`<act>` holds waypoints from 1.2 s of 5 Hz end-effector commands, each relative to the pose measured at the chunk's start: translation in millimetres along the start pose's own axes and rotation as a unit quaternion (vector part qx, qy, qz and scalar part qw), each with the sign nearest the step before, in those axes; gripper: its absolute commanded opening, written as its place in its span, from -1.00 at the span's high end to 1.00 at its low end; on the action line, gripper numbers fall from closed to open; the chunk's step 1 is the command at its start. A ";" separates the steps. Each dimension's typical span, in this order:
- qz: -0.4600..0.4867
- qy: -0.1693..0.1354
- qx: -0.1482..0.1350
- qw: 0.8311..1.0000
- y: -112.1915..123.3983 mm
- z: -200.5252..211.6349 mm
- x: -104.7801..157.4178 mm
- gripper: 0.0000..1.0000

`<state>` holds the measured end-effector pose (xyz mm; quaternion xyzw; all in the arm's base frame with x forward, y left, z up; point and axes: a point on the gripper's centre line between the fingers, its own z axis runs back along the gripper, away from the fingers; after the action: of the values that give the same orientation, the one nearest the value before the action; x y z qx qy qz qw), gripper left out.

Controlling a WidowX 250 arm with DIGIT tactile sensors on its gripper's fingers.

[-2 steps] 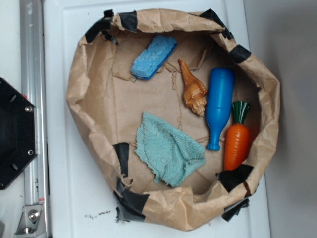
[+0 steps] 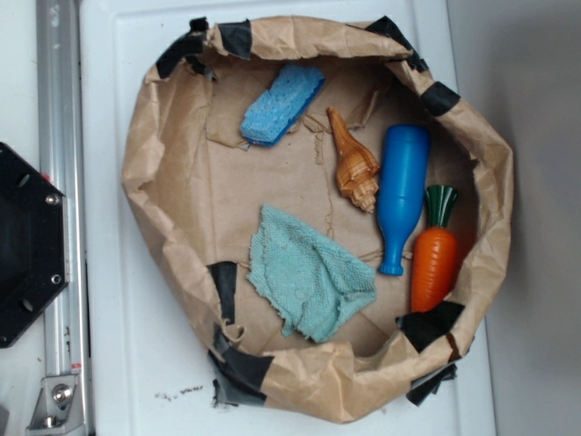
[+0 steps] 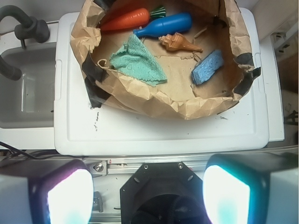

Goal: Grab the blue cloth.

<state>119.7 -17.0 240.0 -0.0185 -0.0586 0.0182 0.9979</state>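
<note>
The blue cloth (image 2: 309, 277) is a pale teal terry rag with frayed edges, lying flat on the floor of a brown paper bowl (image 2: 150, 173), near its lower wall. It also shows in the wrist view (image 3: 138, 60). My gripper (image 3: 148, 196) is open and empty, its two pads wide apart at the bottom of the wrist view, high above the black robot base (image 3: 159, 191) and well back from the bowl. The gripper does not show in the exterior view.
In the bowl lie a bright blue sponge (image 2: 281, 103), a brown seashell (image 2: 356, 171), a glossy blue bottle (image 2: 400, 195) and an orange carrot (image 2: 434, 254). The bowl sits on a white board (image 2: 109, 300). A metal rail (image 2: 59, 182) and the black base (image 2: 23, 245) are at the left.
</note>
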 end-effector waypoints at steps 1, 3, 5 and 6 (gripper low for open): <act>0.015 -0.069 0.000 0.998 11.8 -72.0 94.9 -1.00; -0.028 -0.012 -0.062 0.998 10.4 -145.7 141.2 -1.00; -0.102 0.046 -0.100 0.989 -39.0 -193.5 98.1 -1.00; -0.142 0.064 -0.044 0.987 -60.4 -223.9 93.4 -1.00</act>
<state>245.6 -65.9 26.6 -0.0532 0.0107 -0.1029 0.9932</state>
